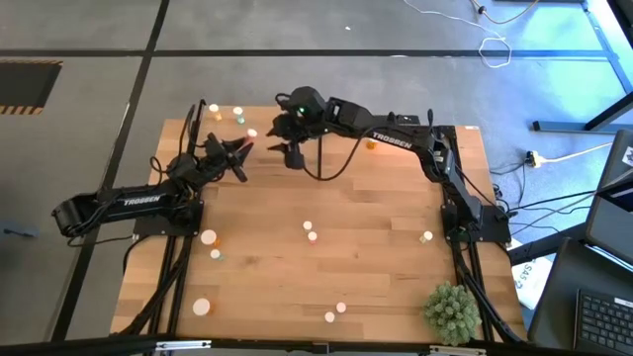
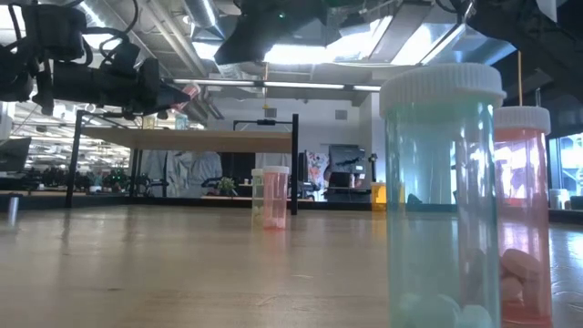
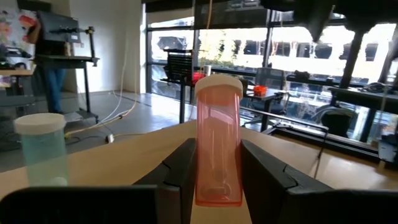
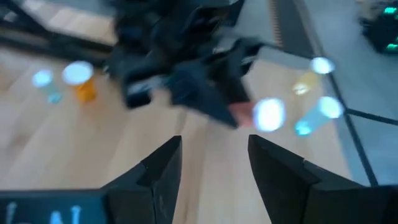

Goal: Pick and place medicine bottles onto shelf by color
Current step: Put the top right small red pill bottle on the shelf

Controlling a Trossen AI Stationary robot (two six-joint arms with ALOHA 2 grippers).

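Left wrist view: left claw clamped on a reddish bottle, upright, white cap, held over the tabletop near its far left corner by the shelf. A pale green bottle stands beside it. Right claw hovers just above the left one, fingers apart, holding nothing.

Two dark jointed arms, white TROSSEN lettering along each, black cables trailing, green light at upper centre
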